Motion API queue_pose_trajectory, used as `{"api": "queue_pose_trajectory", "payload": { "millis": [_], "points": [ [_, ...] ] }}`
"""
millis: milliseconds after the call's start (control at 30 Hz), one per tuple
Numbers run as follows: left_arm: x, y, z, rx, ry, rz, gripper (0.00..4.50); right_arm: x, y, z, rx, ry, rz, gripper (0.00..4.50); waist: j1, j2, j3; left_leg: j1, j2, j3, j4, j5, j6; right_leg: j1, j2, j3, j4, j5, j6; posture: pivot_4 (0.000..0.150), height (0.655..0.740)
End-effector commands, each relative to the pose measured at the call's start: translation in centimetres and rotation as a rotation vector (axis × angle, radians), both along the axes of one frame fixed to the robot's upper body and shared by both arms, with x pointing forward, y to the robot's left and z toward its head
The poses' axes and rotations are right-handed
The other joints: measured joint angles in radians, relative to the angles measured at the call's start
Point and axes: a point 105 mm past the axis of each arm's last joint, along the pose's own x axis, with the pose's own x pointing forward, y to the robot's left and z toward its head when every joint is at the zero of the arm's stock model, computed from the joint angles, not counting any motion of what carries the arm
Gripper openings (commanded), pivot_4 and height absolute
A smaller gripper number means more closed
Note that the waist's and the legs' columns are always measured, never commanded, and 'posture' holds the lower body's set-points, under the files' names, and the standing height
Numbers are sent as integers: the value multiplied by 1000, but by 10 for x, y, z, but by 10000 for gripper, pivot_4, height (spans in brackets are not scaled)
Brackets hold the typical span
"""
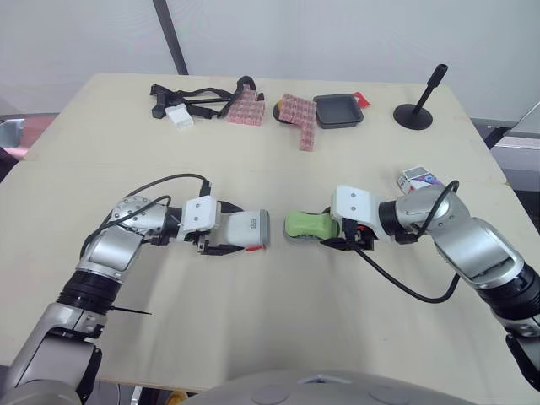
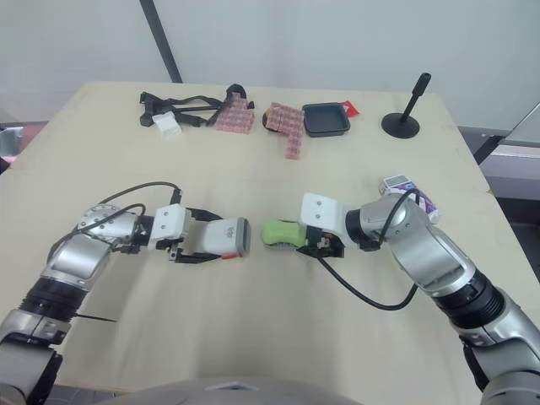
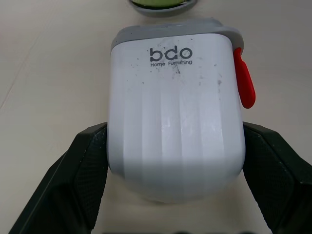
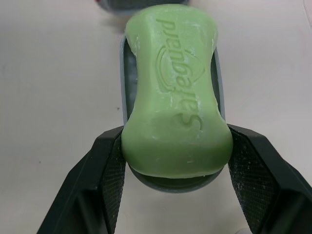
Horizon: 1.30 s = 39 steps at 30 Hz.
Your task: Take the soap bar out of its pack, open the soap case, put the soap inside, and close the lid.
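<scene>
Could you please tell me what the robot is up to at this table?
It is putting a soap into its case. The right gripper clasps the green soap, which lies in the case's grey base above the table. The left gripper holds the white lid a little apart from the base, so the case is not yet closed. The pack lies by the right arm.

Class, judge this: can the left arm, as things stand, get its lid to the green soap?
Probably yes: only bare table lies between the lid in the left gripper and the soap held by the right gripper.
</scene>
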Motion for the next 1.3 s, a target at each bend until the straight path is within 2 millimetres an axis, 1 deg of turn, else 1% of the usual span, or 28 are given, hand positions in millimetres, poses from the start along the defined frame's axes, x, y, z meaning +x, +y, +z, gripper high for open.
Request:
{"api": "queue_pose_trajectory", "payload": {
  "millis": [33, 200, 400, 700, 800, 933, 967, 1000, 1067, 1200, 1300],
  "points": [
    [5, -8, 9, -18, -49, -11, 34495, -3, 8, 13, 9, -50, 44, 25506, 1, 0, 0, 0, 0, 0, 0, 0, 0, 0, 0, 0, 0, 0, 0, 1500, 7400],
    [6, -17, 12, -51, -48, -14, 34495, -3, 11, 11, 0, -53, 57, 25506, 1, 0, 0, 0, 0, 0, 0, 0, 0, 0, 0, 0, 0, 0, 0, 1500, 7400],
    [6, -19, 13, -59, -45, -20, 34495, -1, 15, 10, -6, -55, 65, 25506, 1, 0, 0, 0, 0, 0, 0, 0, 0, 0, 0, 1, 1, 0, 0, 1500, 7400],
    [5, -32, 12, -66, -48, -47, 34495, 2, 27, 10, -10, -65, 101, 25506, 1, 0, 0, 0, 0, 0, 1, 0, 0, 0, 0, 1, 1, 0, 0, 1500, 7400],
    [6, -36, 13, -73, -53, -49, 34495, 5, 33, 11, -6, -81, 108, 25506, 1, 0, 0, 0, 0, 0, 1, 0, 0, 0, 0, 1, 2, 0, 0, 1500, 7400],
    [8, -42, 14, -80, -65, -51, 34495, 11, 48, 21, 48, -170, 132, 25506, 1, 0, 0, 0, 0, 0, 1, 0, 0, 0, 0, 1, 3, 0, 0, 1500, 7400],
    [8, -42, 14, -82, -65, -50, 34495, 10, 48, 22, 50, -171, 134, 35803, 2, 0, 0, 0, 0, 0, 1, 0, 0, 0, 0, 1, 2, 0, 0, 1500, 7400],
    [8, -42, 14, -83, -65, -48, 34495, 11, 45, 21, 47, -165, 123, 39240, 2, 1, 0, 0, 0, 0, 1, 0, 0, 0, 0, 1, 2, 0, 0, 1500, 7400],
    [8, -41, 14, -83, -65, -46, 34495, 12, 40, 19, 36, -149, 107, 44751, 3, 0, 0, 0, 0, 0, 1, 0, 0, 0, 0, 1, 2, 0, 0, 1500, 7400],
    [9, -36, 13, -77, -65, -31, 34495, 5, 15, 7, -26, -127, 120, 44751, 8, 0, 0, -1, 0, 0, 1, 0, 0, 0, 0, 0, 2, 0, 0, 1500, 7400],
    [10, -35, 14, -74, -69, -30, 34495, 6, 3, 0, -72, -114, 104, 44751, 3, 0, 0, -1, 0, 0, 1, 0, 1, 0, -1, 0, 1, 0, 0, 1500, 7400]
  ]
}}
